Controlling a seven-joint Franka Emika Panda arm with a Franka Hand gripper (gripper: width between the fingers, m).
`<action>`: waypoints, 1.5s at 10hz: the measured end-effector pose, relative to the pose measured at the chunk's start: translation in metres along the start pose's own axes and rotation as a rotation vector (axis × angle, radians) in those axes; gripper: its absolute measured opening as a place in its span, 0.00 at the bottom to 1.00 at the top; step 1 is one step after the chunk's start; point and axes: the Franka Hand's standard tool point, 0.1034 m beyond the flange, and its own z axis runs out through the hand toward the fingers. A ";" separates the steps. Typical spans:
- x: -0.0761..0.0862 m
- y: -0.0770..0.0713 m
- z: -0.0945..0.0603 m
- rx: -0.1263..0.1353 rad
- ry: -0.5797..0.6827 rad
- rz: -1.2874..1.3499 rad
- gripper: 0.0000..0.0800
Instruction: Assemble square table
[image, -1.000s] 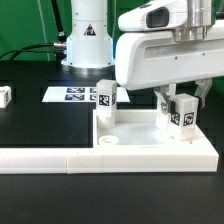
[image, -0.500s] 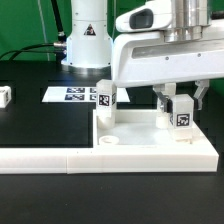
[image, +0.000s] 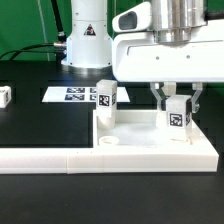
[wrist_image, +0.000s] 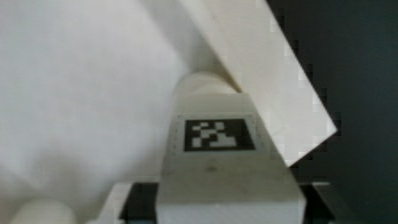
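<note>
While exterior view shows hand (image: 178, 101) pinching upright leg (image: 179, 120) at square tabletop (image: 150, 152) corner, second leg (image: 106, 98) nearby, wrist view brings one of its tags (wrist_image: 217, 135) close.

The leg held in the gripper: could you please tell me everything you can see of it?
The leg is a small white block, plastic by its look, with black-and-white square tags on at least two faces. It stands roughly upright on the tabletop near the corner at the exterior view's right; whether it sits in a hole cannot be told. The gripper is shut on its upper part, a finger against each side. Nothing else touches it.
</note>
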 end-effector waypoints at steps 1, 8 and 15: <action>-0.001 0.000 0.000 -0.007 0.000 0.127 0.36; -0.003 0.000 0.000 -0.012 -0.020 0.163 0.77; -0.006 -0.009 -0.001 -0.061 -0.034 -0.485 0.81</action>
